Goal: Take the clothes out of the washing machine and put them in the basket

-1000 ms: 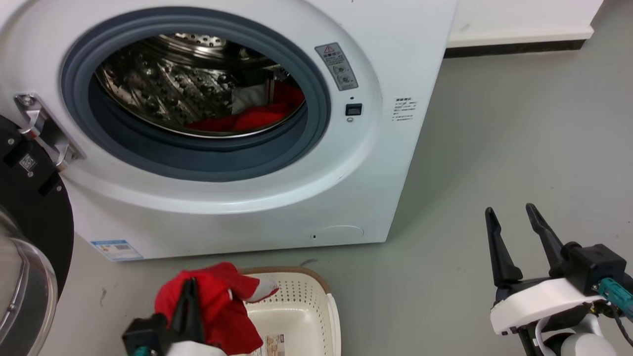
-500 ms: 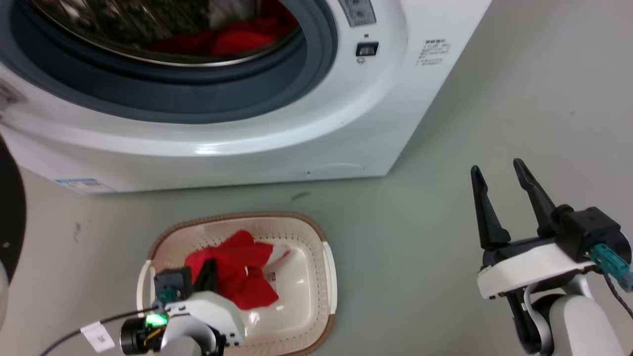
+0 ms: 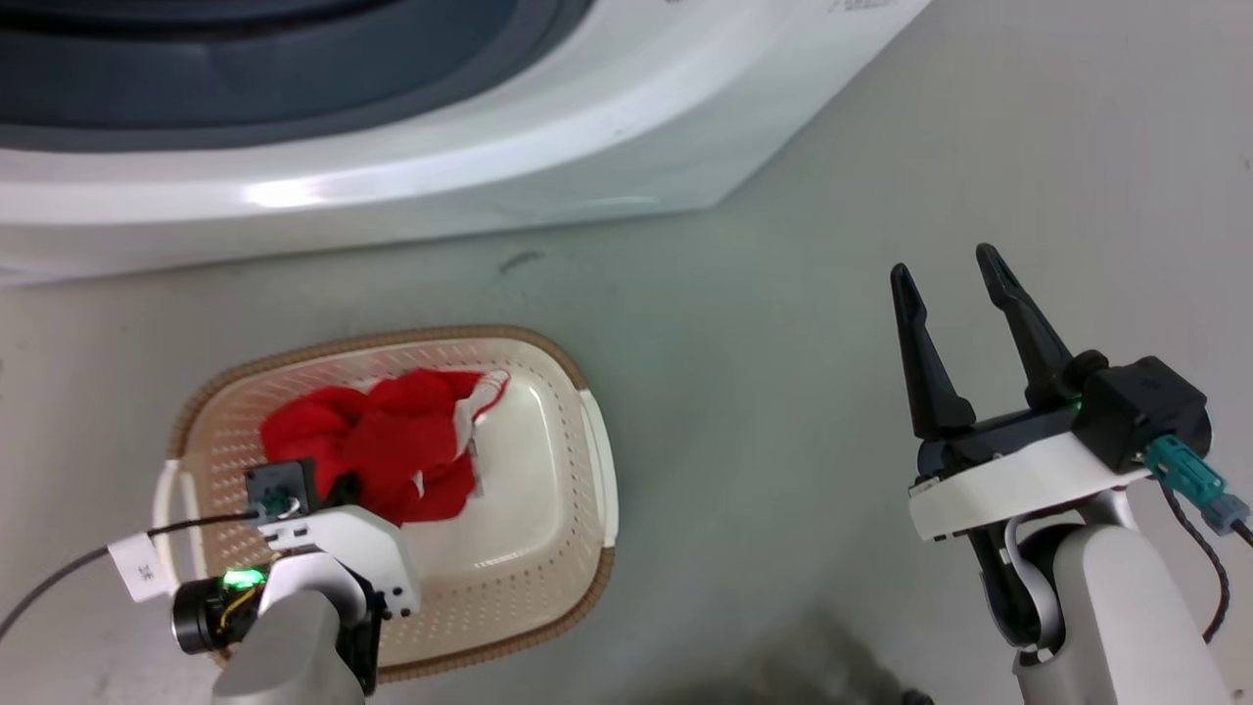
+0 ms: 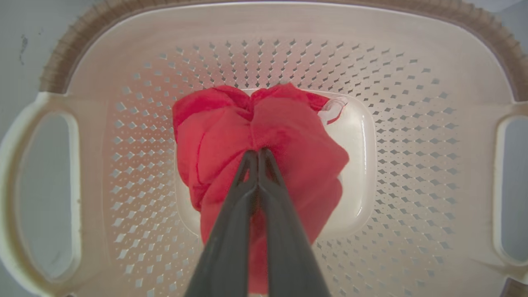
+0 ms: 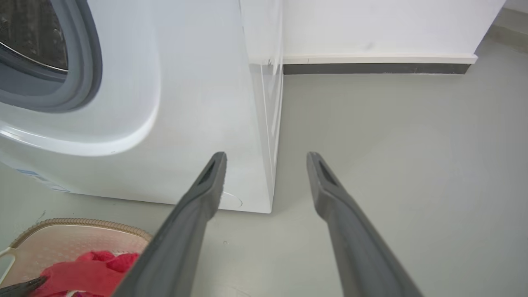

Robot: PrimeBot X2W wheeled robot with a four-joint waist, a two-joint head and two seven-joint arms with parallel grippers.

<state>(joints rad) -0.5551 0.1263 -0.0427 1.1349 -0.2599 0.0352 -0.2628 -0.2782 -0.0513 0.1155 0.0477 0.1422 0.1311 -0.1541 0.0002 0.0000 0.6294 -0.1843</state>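
Observation:
The cream basket [image 3: 587,460] with a brown rim stands on the floor in front of the white washing machine [image 3: 440,186]. A red garment with white trim, part of the clothes [image 3: 392,441], lies bunched on the basket's bottom. My left gripper [image 4: 258,152] reaches down into the basket [image 4: 412,103] and is shut on the red cloth [image 4: 288,140]. My right gripper [image 3: 945,269] hangs open and empty over bare floor, well right of the basket. In the right wrist view its fingers [image 5: 206,185] point at the machine's front right corner [image 5: 264,123].
Grey floor [image 3: 979,147] spreads to the right of the machine. A white wall with a dark skirting [image 5: 371,68] runs behind it. A cable with a white tag [image 3: 132,568] trails from my left wrist. A dark blurred patch [image 3: 832,656] lies at the bottom edge.
The head camera has tilted down, so the drum has left its view. My left gripper has lowered the red garment from above the basket's rim onto its bottom. The right gripper stays open.

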